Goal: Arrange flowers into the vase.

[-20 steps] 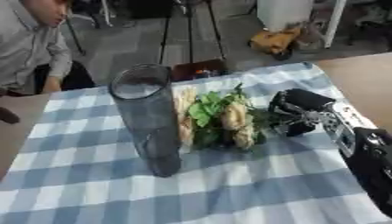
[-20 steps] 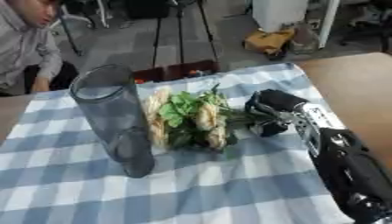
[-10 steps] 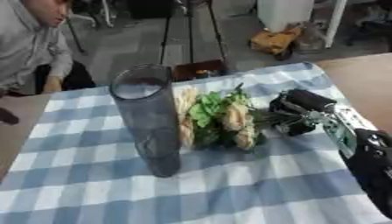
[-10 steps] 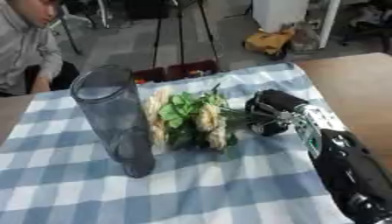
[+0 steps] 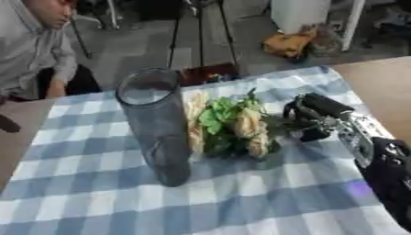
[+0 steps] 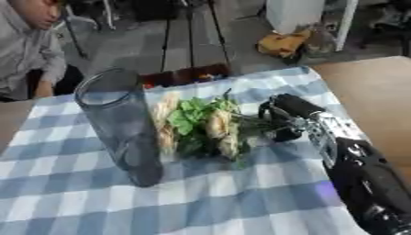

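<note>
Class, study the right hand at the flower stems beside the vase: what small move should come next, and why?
Probably lift the bouquet off the checked cloth. The right hand seems curled round its stems, the flowers lie flat, and the vase stands upright beside them with no flowers in it.

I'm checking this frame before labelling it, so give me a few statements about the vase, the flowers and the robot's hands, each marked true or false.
1. The vase stands upright on the checked cloth. True.
2. The flowers are already in the vase. False: they lie on the cloth beside it, on its right.
3. The right hand is at the stem end of the flowers, fingers curled round it. True.
4. The left hand is holding the vase. False: no left hand shows in either view.
5. The vase lies tipped on its side. False: its open mouth faces up.
</note>
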`<state>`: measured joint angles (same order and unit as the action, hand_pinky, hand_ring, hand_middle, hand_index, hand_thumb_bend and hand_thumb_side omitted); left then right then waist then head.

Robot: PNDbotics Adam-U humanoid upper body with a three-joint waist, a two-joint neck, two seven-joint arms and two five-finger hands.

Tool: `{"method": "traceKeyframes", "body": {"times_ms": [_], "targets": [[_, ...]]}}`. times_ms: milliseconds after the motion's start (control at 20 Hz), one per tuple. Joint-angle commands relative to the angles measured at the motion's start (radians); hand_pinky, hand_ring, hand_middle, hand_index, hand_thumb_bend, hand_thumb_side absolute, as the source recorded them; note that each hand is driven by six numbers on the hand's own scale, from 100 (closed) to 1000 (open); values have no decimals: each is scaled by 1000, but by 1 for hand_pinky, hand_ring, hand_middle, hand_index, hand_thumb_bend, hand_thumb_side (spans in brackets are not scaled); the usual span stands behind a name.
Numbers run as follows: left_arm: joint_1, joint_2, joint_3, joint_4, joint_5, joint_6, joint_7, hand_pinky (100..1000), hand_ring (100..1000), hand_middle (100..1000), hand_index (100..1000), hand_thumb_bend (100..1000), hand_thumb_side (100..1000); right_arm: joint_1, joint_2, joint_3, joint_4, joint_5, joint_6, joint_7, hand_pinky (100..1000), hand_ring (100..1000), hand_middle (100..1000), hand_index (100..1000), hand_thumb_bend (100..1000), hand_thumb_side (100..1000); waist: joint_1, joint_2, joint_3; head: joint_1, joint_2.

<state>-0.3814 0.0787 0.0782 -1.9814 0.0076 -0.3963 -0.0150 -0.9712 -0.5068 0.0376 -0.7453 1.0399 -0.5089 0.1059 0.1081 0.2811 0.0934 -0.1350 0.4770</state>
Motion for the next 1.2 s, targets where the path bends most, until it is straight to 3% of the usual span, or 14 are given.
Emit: {"method": "traceKeyframes", "body": {"times_ms": [50,750,1200], "targets": [[-7,10,0,-19,-2,3,0,426,639,715,837,100,1000,-25,-16,-1,-8,-17,4,2,312,486,100,143,100,100,-6,-16,2,-2,-13],[-11,11,2,-19,-5,9,10,424,632,711,833,100,1000,-27,-20,-4,-23,-67,9,34,231,421,100,100,100,100,-7,-18,4,-3,-13],[-11,13,0,-19,-10,11,14,423,630,710,833,100,1000,-33,-28,-15,-87,-183,64,53,224,414,100,100,100,100,-8,-24,2,-2,-14]]}}
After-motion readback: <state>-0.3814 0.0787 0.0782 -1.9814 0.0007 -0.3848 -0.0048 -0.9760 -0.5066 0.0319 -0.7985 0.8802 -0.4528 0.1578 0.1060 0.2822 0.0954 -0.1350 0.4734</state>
